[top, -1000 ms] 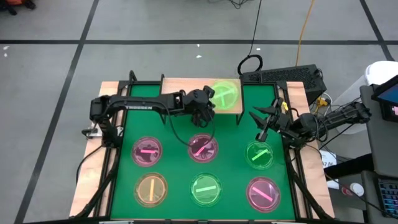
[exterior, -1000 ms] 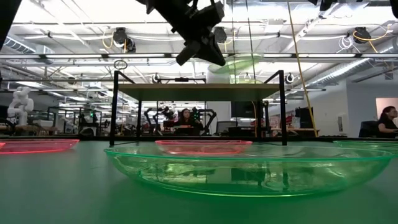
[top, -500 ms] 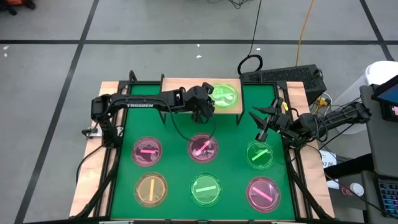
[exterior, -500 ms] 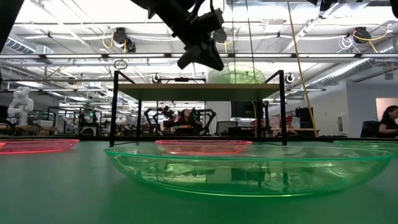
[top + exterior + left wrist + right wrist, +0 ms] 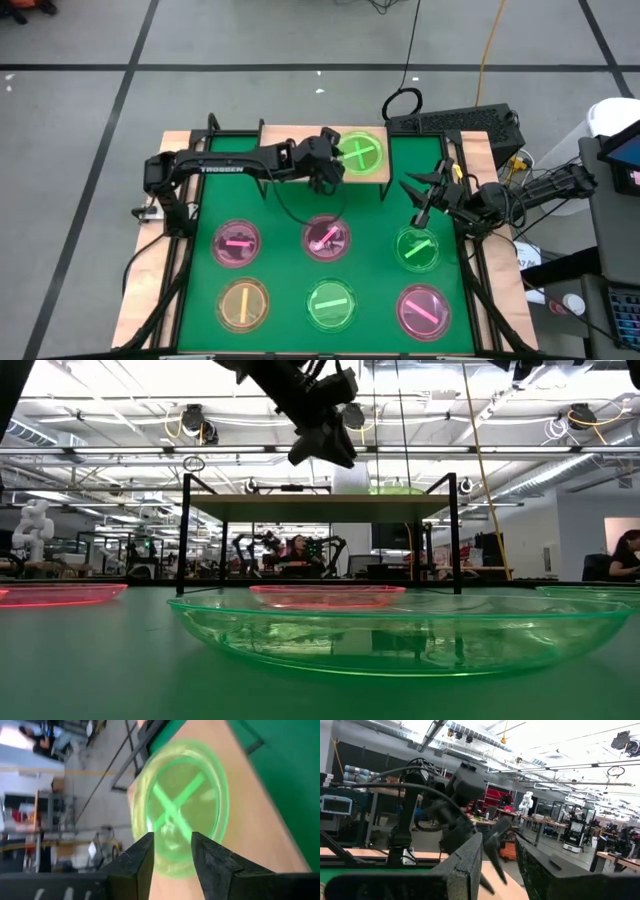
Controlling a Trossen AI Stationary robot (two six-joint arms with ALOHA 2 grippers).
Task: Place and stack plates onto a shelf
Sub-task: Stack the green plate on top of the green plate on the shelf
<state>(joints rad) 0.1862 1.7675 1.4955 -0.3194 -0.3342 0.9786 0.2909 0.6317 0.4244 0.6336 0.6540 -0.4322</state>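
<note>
Two stacked round translucent green plates, their bars crossing, lie flat on the light wooden shelf board (image 5: 285, 140), at its right end. My left gripper (image 5: 326, 168) hovers beside them, fingers spread, leaving room for stacking. My right gripper (image 5: 420, 196) waits aside, fingers parted.

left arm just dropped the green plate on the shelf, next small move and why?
Probably lift the left hand back off the shelf. The green plates lie flat there, the fingers stand open and off it, and six plates wait on the mat.
</note>
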